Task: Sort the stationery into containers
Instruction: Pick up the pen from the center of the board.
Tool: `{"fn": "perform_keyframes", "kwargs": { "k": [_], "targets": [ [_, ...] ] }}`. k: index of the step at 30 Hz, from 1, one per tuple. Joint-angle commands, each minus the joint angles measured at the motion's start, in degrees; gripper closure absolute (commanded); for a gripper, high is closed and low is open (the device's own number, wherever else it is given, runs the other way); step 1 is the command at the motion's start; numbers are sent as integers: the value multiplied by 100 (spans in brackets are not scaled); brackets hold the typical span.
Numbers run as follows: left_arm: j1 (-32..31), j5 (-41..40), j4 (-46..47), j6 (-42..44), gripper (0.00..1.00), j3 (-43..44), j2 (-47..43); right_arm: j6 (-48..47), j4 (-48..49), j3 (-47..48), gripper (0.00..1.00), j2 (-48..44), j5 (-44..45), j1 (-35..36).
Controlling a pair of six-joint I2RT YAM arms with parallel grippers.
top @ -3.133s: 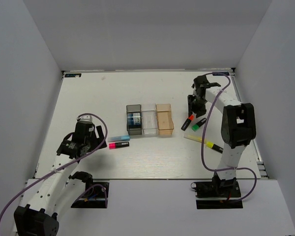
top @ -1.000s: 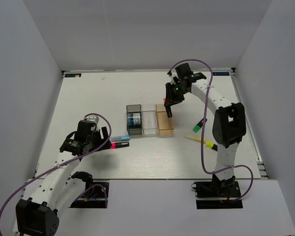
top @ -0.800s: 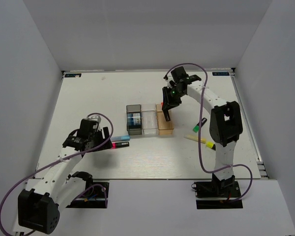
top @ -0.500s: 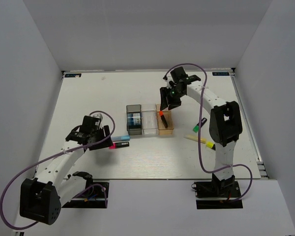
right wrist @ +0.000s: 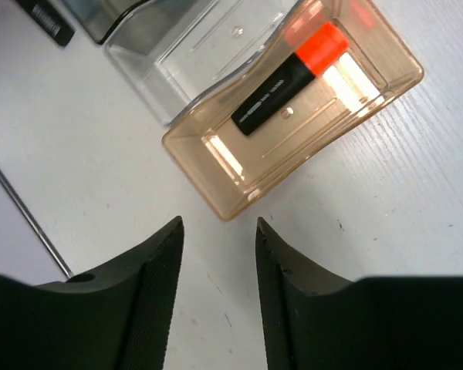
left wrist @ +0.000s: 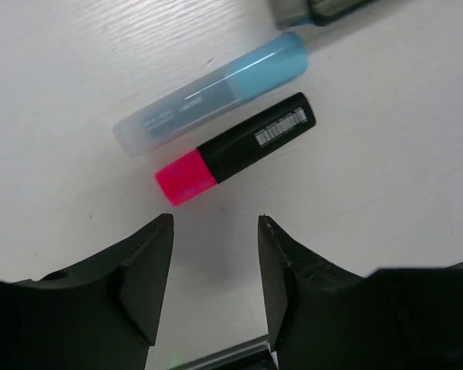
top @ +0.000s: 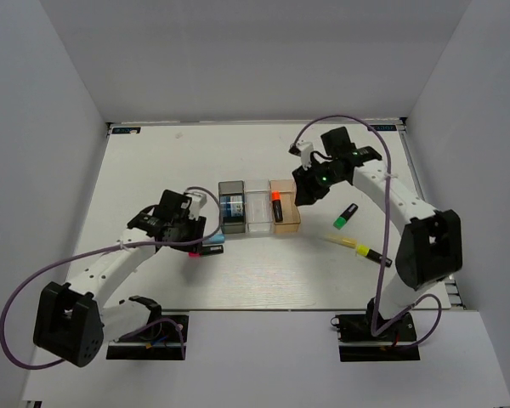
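Three bins stand in a row: smoky dark grey, clear and orange-tan. An orange-ended highlighter lies in the orange-tan bin, also in the right wrist view. A blue-white block sits in the dark grey bin. My right gripper is open and empty, just right of the orange-tan bin. My left gripper is open and empty above a pink-ended highlighter and a light-blue stick, which lie side by side on the table.
A green-ended highlighter, a pale-yellow stick and a yellow-ended highlighter lie on the table to the right of the bins. The clear bin holds nothing. White walls enclose the table.
The right gripper carried the orange highlighter over the orange-tan bin, let it go inside, and drew back to the right. The left arm moved right, over the pink highlighter.
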Motion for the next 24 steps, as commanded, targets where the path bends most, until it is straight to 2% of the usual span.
{"fn": "perform_keyframes", "kwargs": {
  "k": [1,2,3,4,6,9,14,24],
  "targets": [
    [-419,-138,273,1513,42,227,48,-1588,166,-460,53,-457,-857,-181],
    [-456,-156,318,1706,42,201,75,-1973,113,-540,49,-519,-974,-226],
    [-482,113,353,2343,42,157,110,-2359,34,-706,45,-693,-1088,-261],
    [-509,429,484,2567,42,113,119,-2511,16,-890,43,-765,-1281,-314],
    [-579,423,687,2989,42,16,242,-2802,226,-1241,40,-1071,-1519,-384],
    [-588,414,487,3254,41,288,698,-2873,524,-1682,40,-1362,-1687,-489],
    [-597,423,486,3378,43,508,1357,-2926,465,-1807,40,-1521,-1845,-692],
    [-711,459,617,3326,52,298,1578,-2768,552,-1912,39,-1653,-1916,-1087]
  ]
}}
